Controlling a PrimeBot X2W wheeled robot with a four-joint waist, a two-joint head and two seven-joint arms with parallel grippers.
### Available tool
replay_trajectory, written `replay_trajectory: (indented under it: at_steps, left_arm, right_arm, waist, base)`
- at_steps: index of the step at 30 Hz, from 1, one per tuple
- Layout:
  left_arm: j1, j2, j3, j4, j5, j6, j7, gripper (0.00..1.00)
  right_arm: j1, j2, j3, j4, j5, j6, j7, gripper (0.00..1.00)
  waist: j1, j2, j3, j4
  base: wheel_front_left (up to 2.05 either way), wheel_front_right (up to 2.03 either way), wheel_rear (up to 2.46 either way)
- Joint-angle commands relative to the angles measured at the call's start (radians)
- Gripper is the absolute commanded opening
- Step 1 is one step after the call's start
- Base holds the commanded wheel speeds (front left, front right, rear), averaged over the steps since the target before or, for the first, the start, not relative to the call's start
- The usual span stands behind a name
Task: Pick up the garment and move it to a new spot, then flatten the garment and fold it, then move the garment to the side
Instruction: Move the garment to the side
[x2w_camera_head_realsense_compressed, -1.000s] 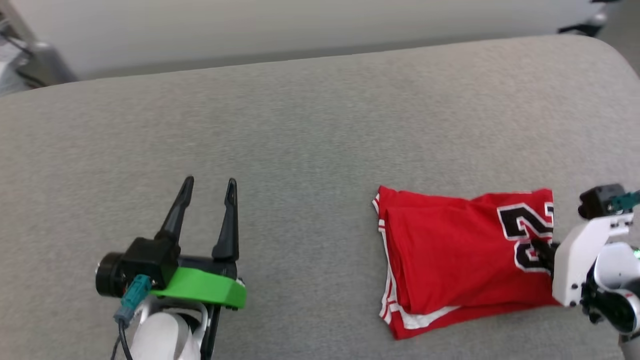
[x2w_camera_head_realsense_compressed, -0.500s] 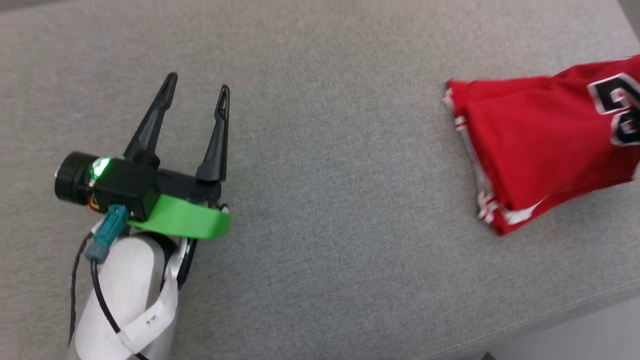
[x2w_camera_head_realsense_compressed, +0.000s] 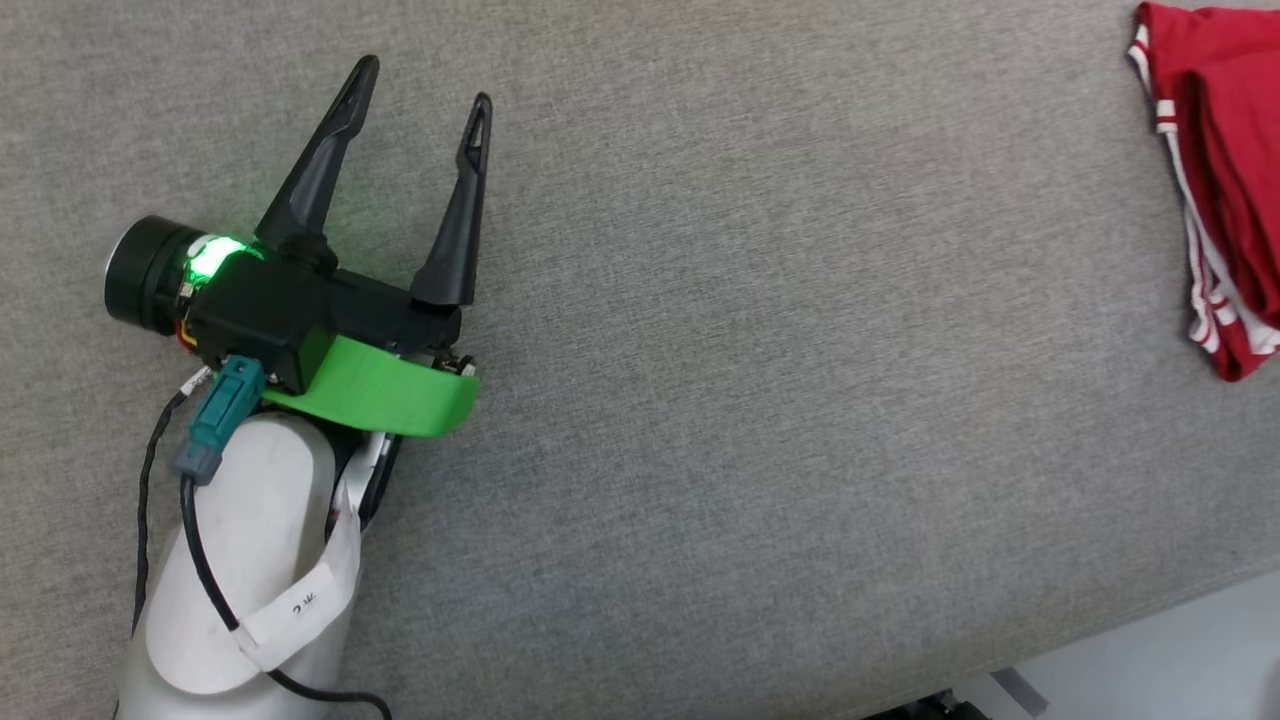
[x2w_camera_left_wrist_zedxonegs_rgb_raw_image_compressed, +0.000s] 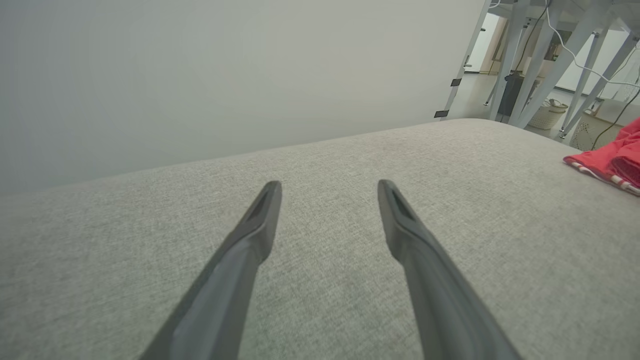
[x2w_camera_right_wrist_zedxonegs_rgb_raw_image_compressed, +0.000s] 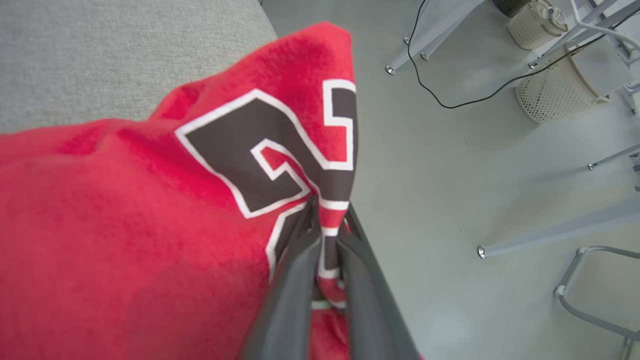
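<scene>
The garment (x2w_camera_head_realsense_compressed: 1225, 170), red with white-striped edges and folded, lies at the far right of the grey cushioned surface (x2w_camera_head_realsense_compressed: 760, 350). In the right wrist view the garment (x2w_camera_right_wrist_zedxonegs_rgb_raw_image_compressed: 125, 215) shows a black number outlined in white, and my right gripper (x2w_camera_right_wrist_zedxonegs_rgb_raw_image_compressed: 327, 220) is shut on its edge, part of the cloth reaching out past the cushion's edge over the floor. My left gripper (x2w_camera_head_realsense_compressed: 425, 85) stands open over bare cushion at the left, far from the garment. In the left wrist view the left gripper (x2w_camera_left_wrist_zedxonegs_rgb_raw_image_compressed: 327, 187) is empty, and the garment (x2w_camera_left_wrist_zedxonegs_rgb_raw_image_compressed: 607, 162) lies far right.
Beyond the cushion's right edge is grey floor (x2w_camera_right_wrist_zedxonegs_rgb_raw_image_compressed: 450, 165) with metal table legs (x2w_camera_right_wrist_zedxonegs_rgb_raw_image_compressed: 430, 37), a black cable (x2w_camera_right_wrist_zedxonegs_rgb_raw_image_compressed: 475, 95), a wicker basket (x2w_camera_right_wrist_zedxonegs_rgb_raw_image_compressed: 555, 95) and a chair frame (x2w_camera_right_wrist_zedxonegs_rgb_raw_image_compressed: 590, 295). A pale wall (x2w_camera_left_wrist_zedxonegs_rgb_raw_image_compressed: 225, 75) stands behind the cushion.
The head camera has swung left and down, so the garment slid to the picture's right edge and the right arm left it. The left gripper stays open.
</scene>
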Motion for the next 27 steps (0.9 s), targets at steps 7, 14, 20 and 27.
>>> replay_trajectory:
  at_steps: [7, 14, 20, 27]
  left_arm:
    - [-0.015, 0.005, -0.009, 0.026, -0.007, -0.005, -0.008, 1.00]
    - [0.016, -0.015, -0.011, 0.072, -0.024, 0.010, -0.033, 1.00]
    - [0.091, -0.043, 0.018, 0.109, -0.059, 0.041, -0.051, 1.00]
    - [0.203, -0.075, 0.061, 0.137, -0.093, 0.074, -0.059, 1.00]
  right_arm:
    - [-0.050, 0.029, -0.099, 0.110, -0.162, -0.001, -0.165, 1.00]
    - [-0.007, 0.078, -0.179, 0.103, -0.251, -0.001, -0.307, 1.00]
    - [0.109, 0.140, -0.194, 0.028, -0.254, -0.001, -0.373, 1.00]
    - [0.311, 0.222, -0.169, -0.119, -0.220, -0.001, -0.397, 1.00]
  waist:
    - [-0.0002, -0.0001, -0.003, 0.029]
    - [-0.0002, -0.0001, -0.088, 0.054]
    - [-0.0002, -0.0001, -0.202, 0.082]
    - [-0.0002, -0.0001, -0.336, 0.130]
  base:
    - [0.00, 0.00, 0.00]
    - [0.00, 0.00, 0.00]
    - [0.00, 0.00, 0.00]
    - [0.00, 0.00, 0.00]
